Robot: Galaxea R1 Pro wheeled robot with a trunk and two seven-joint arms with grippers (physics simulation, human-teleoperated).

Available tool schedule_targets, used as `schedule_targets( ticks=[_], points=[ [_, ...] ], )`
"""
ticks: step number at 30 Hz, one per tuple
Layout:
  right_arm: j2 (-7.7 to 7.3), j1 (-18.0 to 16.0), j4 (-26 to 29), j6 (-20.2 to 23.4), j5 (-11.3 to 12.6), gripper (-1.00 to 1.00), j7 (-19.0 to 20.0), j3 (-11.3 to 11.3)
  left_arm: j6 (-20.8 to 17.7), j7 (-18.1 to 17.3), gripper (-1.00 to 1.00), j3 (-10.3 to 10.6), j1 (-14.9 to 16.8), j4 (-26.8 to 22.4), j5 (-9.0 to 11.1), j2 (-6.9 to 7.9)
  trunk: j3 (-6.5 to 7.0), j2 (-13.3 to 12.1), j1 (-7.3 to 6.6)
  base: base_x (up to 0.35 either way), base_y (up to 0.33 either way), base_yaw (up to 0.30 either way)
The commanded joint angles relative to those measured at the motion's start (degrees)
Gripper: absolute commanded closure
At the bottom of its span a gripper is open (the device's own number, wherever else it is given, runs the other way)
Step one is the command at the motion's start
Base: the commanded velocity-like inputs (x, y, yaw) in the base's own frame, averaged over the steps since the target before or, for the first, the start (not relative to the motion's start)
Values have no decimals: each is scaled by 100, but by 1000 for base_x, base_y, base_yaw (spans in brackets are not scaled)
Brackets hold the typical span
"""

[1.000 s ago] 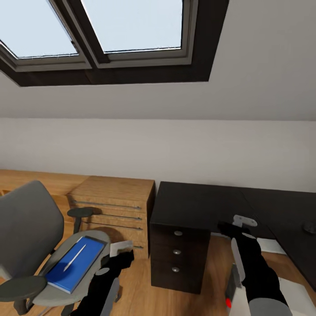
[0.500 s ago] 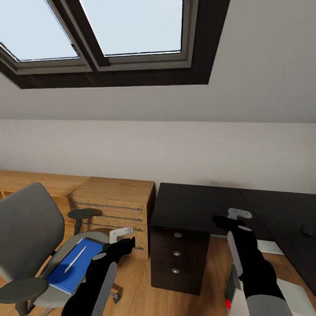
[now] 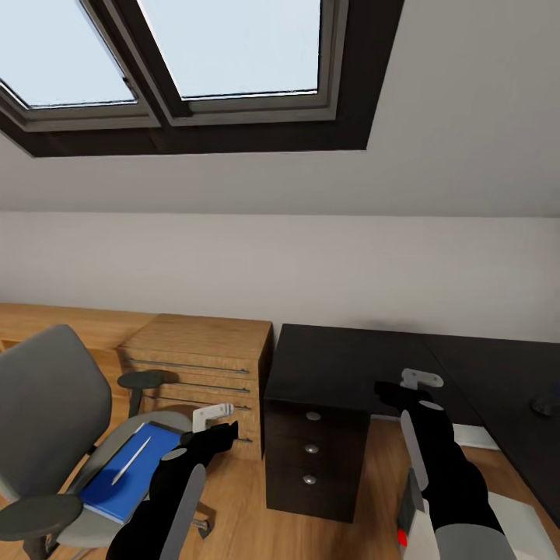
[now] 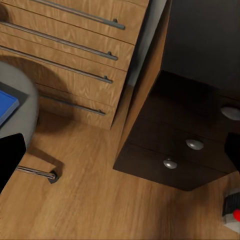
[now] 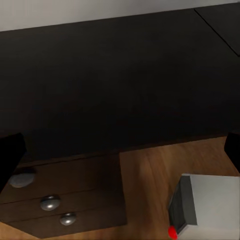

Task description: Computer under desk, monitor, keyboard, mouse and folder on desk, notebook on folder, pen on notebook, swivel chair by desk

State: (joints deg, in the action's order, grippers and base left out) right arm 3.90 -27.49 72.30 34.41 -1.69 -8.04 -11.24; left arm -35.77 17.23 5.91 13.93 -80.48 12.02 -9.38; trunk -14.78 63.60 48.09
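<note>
The black drawer cabinet (image 3: 315, 459) and wooden drawer chest (image 3: 198, 373) are bounding a strip of open floor. The swivel chair (image 3: 54, 420) is carrying the blue folder (image 3: 128, 470), a pen (image 3: 131, 460) lying on it. The left gripper (image 3: 214, 414) is hanging empty, spread apart, just beside the seat; the right gripper (image 3: 420, 380) likewise over the cabinet top. Likely step: folder retrieval, needing a reach leftward and down.

One swivel chair (image 3: 54, 420), one blue folder (image 3: 128, 473), one pen (image 3: 131, 460), two drawer cabinets (image 3: 204, 373) (image 3: 315, 459), one computer (image 5: 207, 205).

Folder (image 3: 120, 474) (pen (image 3: 131, 460) atop) on swivel chair (image 3: 47, 420), left of cabinet (image 3: 311, 447).
</note>
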Motion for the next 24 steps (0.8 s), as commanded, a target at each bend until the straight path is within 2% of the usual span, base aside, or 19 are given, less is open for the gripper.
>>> schedule_targets(
  ticks=[1,5,24],
  points=[
    [5,-4,9,33,-16,-100,0,-6,-18,53,-100,7,4,-7,62,3,-8,5,1,0,0,-14],
    [22,-2,12,38,-15,-100,-4,-9,-21,52,-100,7,4,-9,57,7,-8,5,1,159,-36,-130],
    [24,-1,7,38,-24,-100,-6,-18,-34,52,-100,7,4,-3,62,-2,-16,5,1,290,-49,-286]
  ],
)
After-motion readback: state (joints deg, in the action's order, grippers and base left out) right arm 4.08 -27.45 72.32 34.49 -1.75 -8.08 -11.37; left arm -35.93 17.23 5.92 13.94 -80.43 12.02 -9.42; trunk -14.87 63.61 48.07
